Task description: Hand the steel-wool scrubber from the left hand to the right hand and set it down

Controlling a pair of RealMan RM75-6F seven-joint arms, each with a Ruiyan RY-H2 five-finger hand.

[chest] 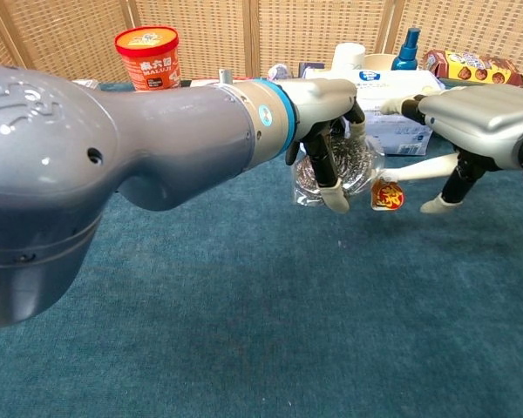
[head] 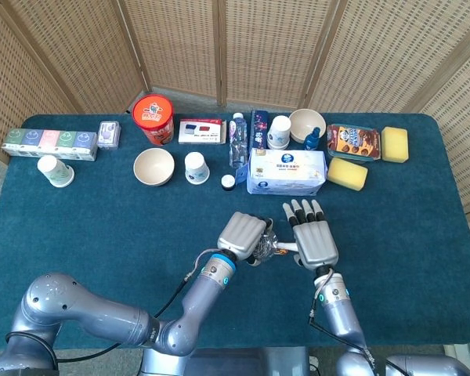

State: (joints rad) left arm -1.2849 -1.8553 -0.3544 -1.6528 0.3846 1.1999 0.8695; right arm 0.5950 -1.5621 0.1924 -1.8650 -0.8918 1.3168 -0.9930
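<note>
My left hand (head: 242,234) grips the steel-wool scrubber (head: 265,241) by its shiny wire ball, held above the blue cloth at the table's front centre. The chest view shows the ball (chest: 355,171) in clear wrap under the left hand (chest: 327,109), with a red tag (chest: 388,193) hanging from it. Its white handle (chest: 421,166) points toward my right hand (chest: 475,115). The right hand (head: 313,240) hovers flat over that handle with fingers stretched out, thumb hanging beside it, not closed on it.
A tissue box (head: 287,171) lies just behind both hands, with a white cap (head: 228,182) to its left. Further back stand a bowl (head: 153,166), a paper cup (head: 197,167), a red tub (head: 154,118) and a yellow sponge (head: 347,173).
</note>
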